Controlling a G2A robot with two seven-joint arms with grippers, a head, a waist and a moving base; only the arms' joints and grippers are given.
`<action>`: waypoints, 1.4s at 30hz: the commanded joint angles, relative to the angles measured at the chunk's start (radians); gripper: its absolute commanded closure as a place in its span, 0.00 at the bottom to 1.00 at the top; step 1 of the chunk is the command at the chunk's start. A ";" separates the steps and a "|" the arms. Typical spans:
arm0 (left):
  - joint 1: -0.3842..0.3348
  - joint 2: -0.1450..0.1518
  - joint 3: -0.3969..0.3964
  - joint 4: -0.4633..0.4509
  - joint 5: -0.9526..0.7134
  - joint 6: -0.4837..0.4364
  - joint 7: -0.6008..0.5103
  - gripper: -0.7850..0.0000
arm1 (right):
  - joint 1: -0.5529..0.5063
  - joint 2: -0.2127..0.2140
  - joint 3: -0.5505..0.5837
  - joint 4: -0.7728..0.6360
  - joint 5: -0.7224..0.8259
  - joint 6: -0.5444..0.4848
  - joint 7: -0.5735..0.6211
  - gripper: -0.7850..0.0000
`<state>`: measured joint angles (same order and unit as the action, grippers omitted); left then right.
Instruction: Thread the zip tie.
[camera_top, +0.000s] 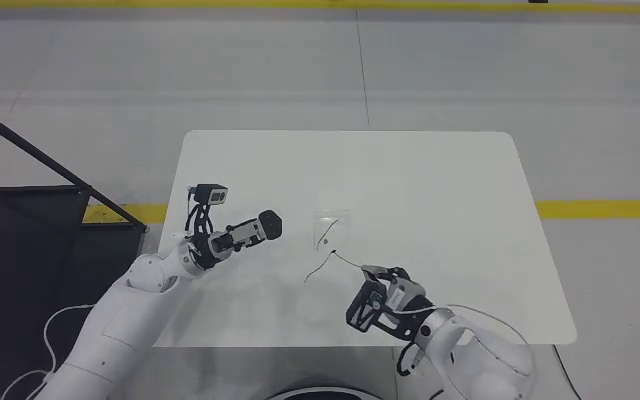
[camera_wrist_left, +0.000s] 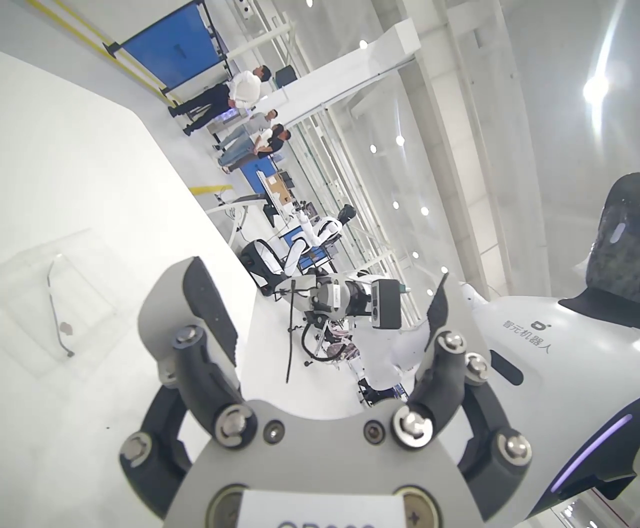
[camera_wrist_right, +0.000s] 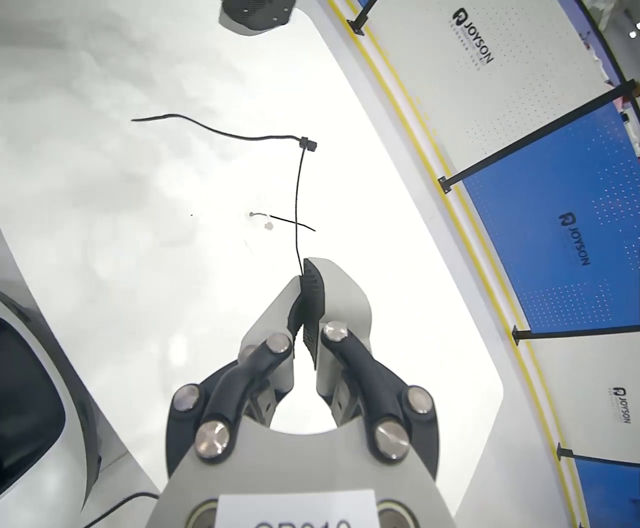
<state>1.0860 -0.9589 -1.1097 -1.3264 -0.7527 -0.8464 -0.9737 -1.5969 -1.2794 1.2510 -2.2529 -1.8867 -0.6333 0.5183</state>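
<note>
A thin black zip tie (camera_wrist_right: 298, 200) runs from my right gripper (camera_wrist_right: 303, 274) out to its small square head (camera_wrist_right: 308, 144). From there a strand bends off to a free end hanging in the air above the white table (camera_top: 450, 180). My right gripper is shut on the near end of the zip tie (camera_top: 331, 256), near the table's front edge. My left gripper (camera_wrist_left: 320, 295) is open with nothing between its fingers. It hovers over the table's left half (camera_top: 270, 222), beside a clear plastic sheet.
The clear plastic sheet (camera_top: 333, 227) lies mid-table with a second, black tie (camera_wrist_left: 56, 305) on it. Black-framed panels and a yellow floor line border the table's left side.
</note>
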 joint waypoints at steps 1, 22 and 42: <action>0.000 0.000 0.000 0.000 0.000 0.000 0.000 0.00 | 0.054 -0.011 -0.039 0.032 0.087 0.015 0.117 1.00; 0.047 0.003 -0.060 -0.053 0.062 -0.001 0.068 0.00 | 0.647 -0.092 -0.209 0.502 0.823 0.248 0.901 1.00; 0.062 -0.012 -0.079 -0.062 0.074 0.007 0.059 0.00 | 0.701 -0.077 -0.206 0.582 0.854 0.321 0.917 0.78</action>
<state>1.1484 -0.9703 -1.1875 -1.3882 -0.6797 -0.8403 -0.9145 -0.8988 -1.3567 1.0456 -1.6737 -1.0346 -0.3150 1.4353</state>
